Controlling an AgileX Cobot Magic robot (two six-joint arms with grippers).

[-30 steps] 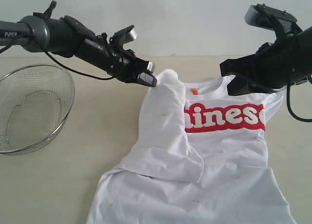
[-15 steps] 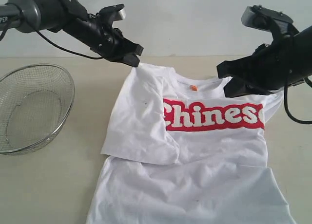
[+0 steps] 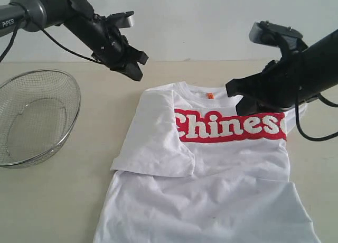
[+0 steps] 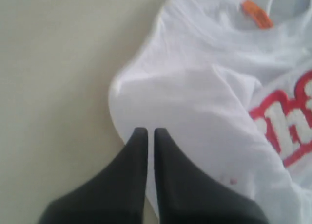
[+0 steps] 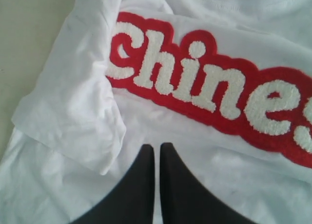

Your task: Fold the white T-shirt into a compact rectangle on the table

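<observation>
Folding is hardly beginning: the white cotton T-shirt [image 3: 211, 169] is lying mostly spread on the pale beige surface [image 3: 63, 201], and the left end effector [image 4: 146, 131] and right end effector [image 5: 156, 147] are hovering clenched, empty.

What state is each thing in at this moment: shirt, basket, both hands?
white T-shirt: spread on the table, print up, one sleeve folded inward, not held.
left hand: shut, holding nothing, raised clear of the shirt.
right hand: shut, holding nothing, above the print.
wire basket: upright, nothing seen inside.
</observation>
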